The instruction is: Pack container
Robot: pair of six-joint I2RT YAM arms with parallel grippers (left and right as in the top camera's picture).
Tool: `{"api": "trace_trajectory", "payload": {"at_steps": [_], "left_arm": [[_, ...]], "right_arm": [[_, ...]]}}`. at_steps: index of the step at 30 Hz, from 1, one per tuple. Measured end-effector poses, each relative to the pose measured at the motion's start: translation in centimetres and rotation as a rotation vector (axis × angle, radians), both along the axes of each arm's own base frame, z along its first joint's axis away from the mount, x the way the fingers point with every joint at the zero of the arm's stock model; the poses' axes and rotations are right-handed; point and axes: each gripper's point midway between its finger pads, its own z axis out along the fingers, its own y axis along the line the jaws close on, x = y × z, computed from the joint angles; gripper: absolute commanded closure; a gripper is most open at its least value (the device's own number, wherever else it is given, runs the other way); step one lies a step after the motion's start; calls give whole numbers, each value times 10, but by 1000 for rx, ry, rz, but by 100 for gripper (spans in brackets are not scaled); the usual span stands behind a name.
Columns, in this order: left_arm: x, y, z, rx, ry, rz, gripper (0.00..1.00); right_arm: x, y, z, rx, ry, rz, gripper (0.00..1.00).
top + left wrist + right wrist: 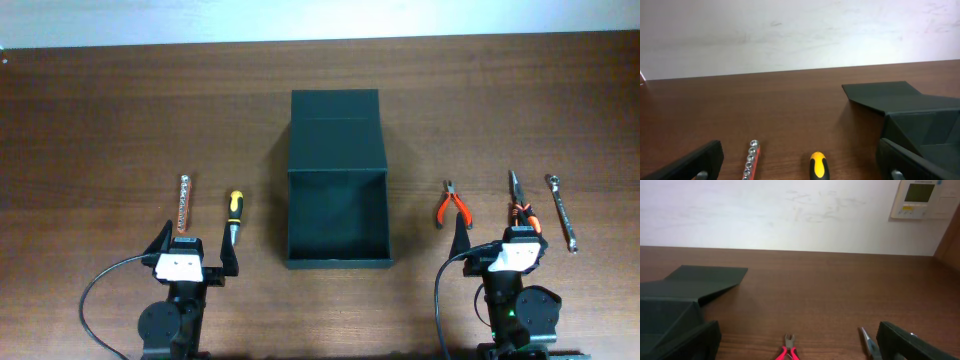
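Note:
The container (337, 180) is a matte black box in the middle of the table, open, with its flap lid laid back on the far side; it also shows in the left wrist view (920, 117) and the right wrist view (675, 300). My left gripper (194, 252) is open and empty, just short of a yellow-and-black screwdriver (233, 215) and a red socket rail (184, 203). My right gripper (500, 237) is open and empty, just short of red cutters (453, 205) and orange long-nose pliers (520, 203).
A chrome wrench (562, 211) lies at the far right. The screwdriver (819, 166) and socket rail (751, 159) lie ahead of and below my left fingers. The cutters (788, 350) and plier tip (868, 341) lie ahead of and below my right fingers.

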Motion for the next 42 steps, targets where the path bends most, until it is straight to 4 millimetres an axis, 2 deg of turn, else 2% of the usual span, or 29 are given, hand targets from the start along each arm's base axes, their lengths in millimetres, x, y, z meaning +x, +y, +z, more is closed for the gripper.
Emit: {"api": "trace_trajectory", "payload": {"at_steps": [27,31,36,39,42], "left_arm": [[0,0,0,0,0,0,1],[0,0,0,0,0,0,1],[0,0,0,0,0,0,1],[0,0,0,0,0,0,1],[0,0,0,0,0,0,1]], "right_arm": [[0,1,0,2,0,4,1],[0,7,0,53,-2,36,1],[-2,29,2,134,8,159,1],[-9,44,2,139,58,246,1],[-19,50,6,137,118,281,1]]}}
